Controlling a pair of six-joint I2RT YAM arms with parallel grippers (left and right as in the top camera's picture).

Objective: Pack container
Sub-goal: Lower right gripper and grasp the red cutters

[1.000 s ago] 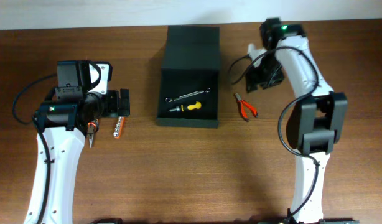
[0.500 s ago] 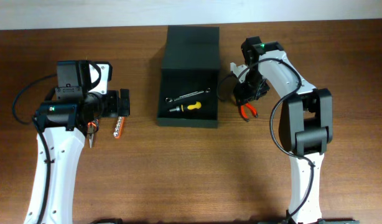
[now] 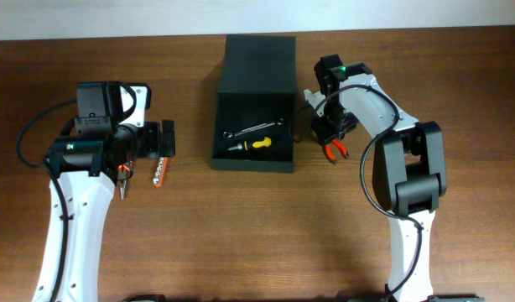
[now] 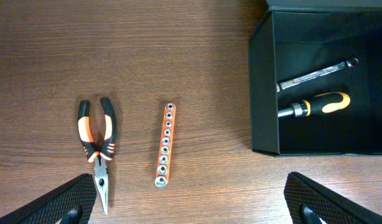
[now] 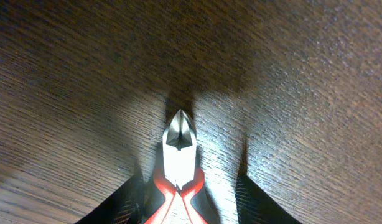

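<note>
Container: the black box [image 3: 251,162] is sitting mid-bench between my two arms, its flap lid [image 3: 259,60] lying open behind it.
Inside it: a steel wrench [image 3: 256,128] is lying at a slant, and a yellow-and-black screwdriver [image 3: 255,144] is lying just in front of it, apart from it.
Left fingers: I am holding my left fingers [image 4: 66,202] spread wide above the bench [image 3: 241,235], gripping nothing.
Under my left side: orange-and-black long-nose pliers [image 4: 97,143] are lying nose toward me, and an orange socket rail [image 4: 165,146] is lying beside them, between them and the box's left wall.
Right fingers: I am holding my right fingers [image 5: 259,199] low over the bench, just right of the box and parted, one on each side of the red-handled cutters [image 5: 178,155].
Cutters: they are lying flat on the wood with the steel nose pointing away from my wrist.
Contact: the right wrist view is dim and blurred, so I cannot tell whether either finger is touching the handles; they seem to be standing just clear.
</note>
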